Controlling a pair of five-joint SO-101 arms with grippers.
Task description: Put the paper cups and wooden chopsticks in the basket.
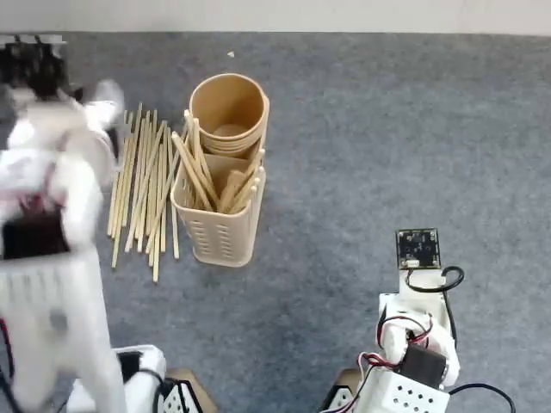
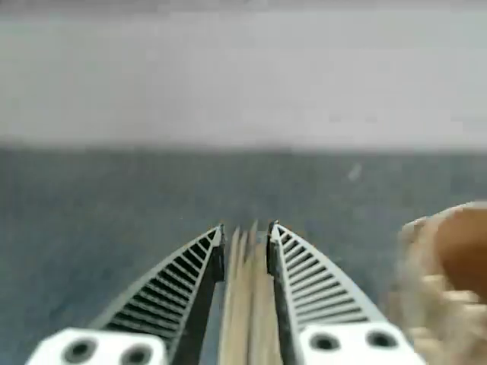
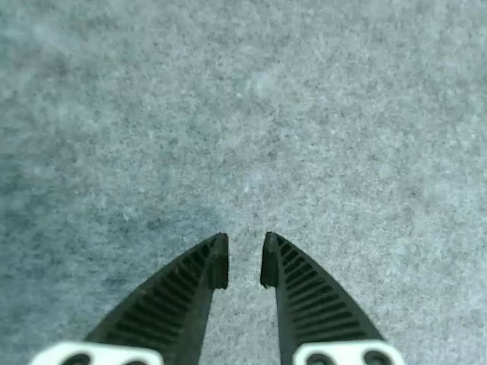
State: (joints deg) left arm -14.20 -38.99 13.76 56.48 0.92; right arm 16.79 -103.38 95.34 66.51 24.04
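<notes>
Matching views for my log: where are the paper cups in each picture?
High view: paper cups stacked in the basket's far end, left of centre.
Left wrist view: likely the paper cups, blurred, beside the left claw.
Right wrist view: grey carpet under the right claw.
Shared landmark: the carpet.

We log the desk (image 1: 387,129) as grey, with a fine speckled fleck throughout. Cups (image 1: 228,107): plain kraft brown, no visible print. Basket (image 1: 219,232): cream, its wall patterned with vertical slots. Chopsticks (image 1: 142,185): pale yellowish wood, unpainted. Left pincer (image 2: 245,232): pale grey fingers with a ribbed lattice and white bases; a pale wood stripe shows between them. Right pincer (image 3: 243,258): black ribbing, same white bases. Left arm (image 1: 52,258) and right arm (image 1: 413,379): white. The right arm carries red wires (image 1: 392,331) and a black board (image 1: 417,247).
</notes>
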